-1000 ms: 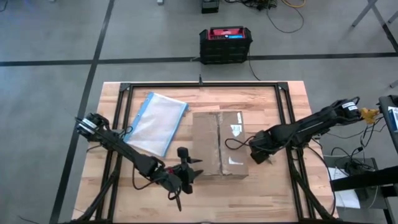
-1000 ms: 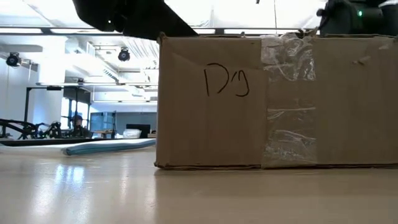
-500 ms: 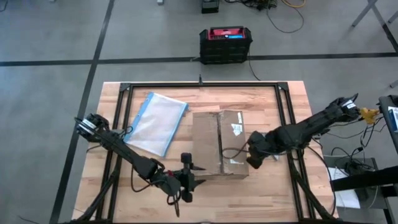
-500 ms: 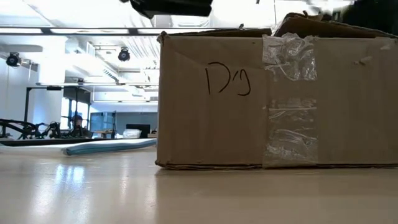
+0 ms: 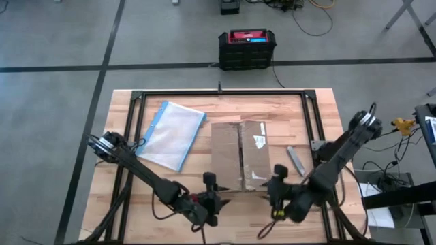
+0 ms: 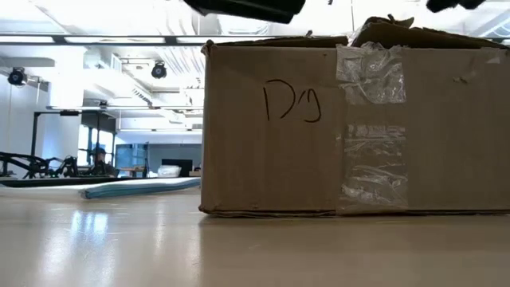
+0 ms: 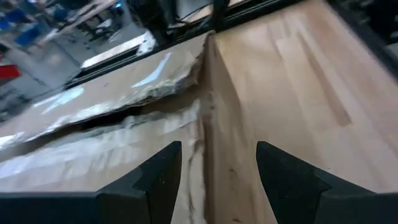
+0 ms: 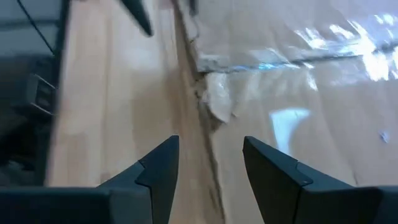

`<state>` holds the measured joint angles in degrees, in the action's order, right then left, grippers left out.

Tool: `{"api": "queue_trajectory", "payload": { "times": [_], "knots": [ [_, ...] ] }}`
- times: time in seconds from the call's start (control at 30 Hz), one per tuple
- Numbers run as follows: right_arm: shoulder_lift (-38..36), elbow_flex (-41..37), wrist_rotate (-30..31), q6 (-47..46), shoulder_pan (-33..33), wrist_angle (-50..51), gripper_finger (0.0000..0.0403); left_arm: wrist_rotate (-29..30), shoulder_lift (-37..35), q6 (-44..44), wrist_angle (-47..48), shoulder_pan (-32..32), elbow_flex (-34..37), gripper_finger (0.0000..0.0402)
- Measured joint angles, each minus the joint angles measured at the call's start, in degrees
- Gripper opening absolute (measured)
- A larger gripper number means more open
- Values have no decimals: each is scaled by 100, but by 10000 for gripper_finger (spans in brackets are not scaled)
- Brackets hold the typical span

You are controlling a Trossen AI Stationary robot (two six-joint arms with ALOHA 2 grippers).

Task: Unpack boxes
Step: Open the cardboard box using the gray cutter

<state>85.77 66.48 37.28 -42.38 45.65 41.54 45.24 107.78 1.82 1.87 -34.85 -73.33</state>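
Note:
The brown cardboard box (image 5: 238,155) stands flat on the wooden table, its top seam (image 7: 124,112) slit open. In the low view its near wall (image 6: 351,127) takes up much of the right side, and a top flap (image 6: 382,25) stands slightly raised. My left gripper (image 5: 210,185) is open above the box's near-left corner, and its fingers (image 7: 165,174) straddle the near top edge without touching it. My right gripper (image 5: 278,178) is open at the near-right corner, with the slit top (image 8: 292,56) ahead of it.
A clear blue-edged plastic bag (image 5: 170,134) lies flat on the table, left of the box. A small grey bar (image 5: 294,158) lies right of the box. A black crate with a red top (image 5: 246,47) stands on the floor beyond the far edge. A black frame rims the table.
My right gripper has swung from the box's right side toward the table's near edge, to the near-right corner. My left gripper has moved a little toward the near edge and the right. A grey bar now shows where the right arm was.

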Motion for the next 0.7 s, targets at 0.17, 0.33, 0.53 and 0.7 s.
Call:
{"api": "queue_trajectory", "payload": {
  "times": [0.17,0.33,0.53,0.7],
  "knots": [
    [928,428,1069,277,-31,74,161,146,37,21,273,15,-284,192],
    [1398,1043,1706,196,-78,813,149,159,29,89,400,2,-265,192],
    [1470,1309,1726,191,-176,1438,122,211,25,421,400,4,-200,192],
    [1384,1304,1597,26,-210,1885,99,225,22,735,380,4,-152,192]
  ]
}}
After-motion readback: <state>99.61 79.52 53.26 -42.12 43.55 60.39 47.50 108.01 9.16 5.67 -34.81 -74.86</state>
